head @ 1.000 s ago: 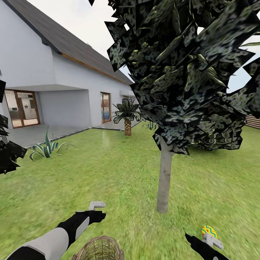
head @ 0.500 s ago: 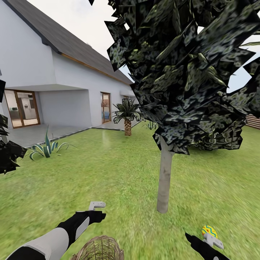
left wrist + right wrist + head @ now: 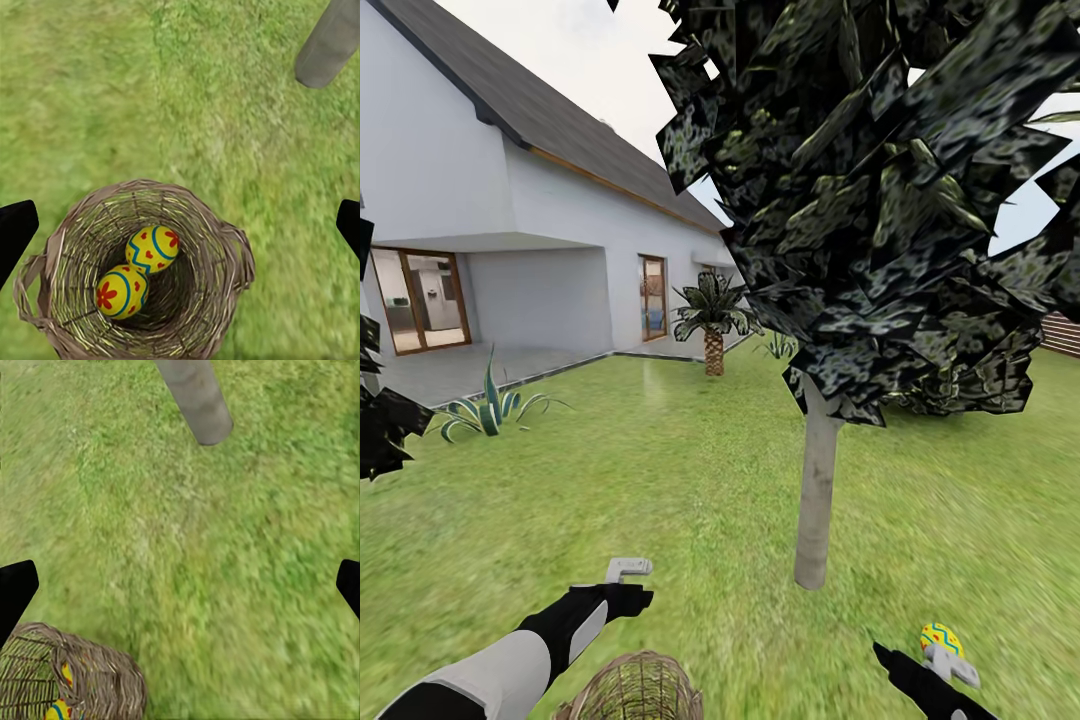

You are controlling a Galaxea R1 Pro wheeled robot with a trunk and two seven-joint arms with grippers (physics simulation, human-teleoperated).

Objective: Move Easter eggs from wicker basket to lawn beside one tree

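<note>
Atop right hand point(image 3: 942, 655), egg point(image 3: 940, 638) upright

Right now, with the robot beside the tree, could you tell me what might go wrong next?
1. One egg sits right at the right tool, whose fingers look spread. Moving that arm could knock it away from the trunk.
2. The heart egg and the flower egg lie touching, deep in the basket. The open left tool might snag the rim or jostle both.

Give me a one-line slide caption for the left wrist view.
Two painted eggs lie in the wicker basket on the lawn.
</note>
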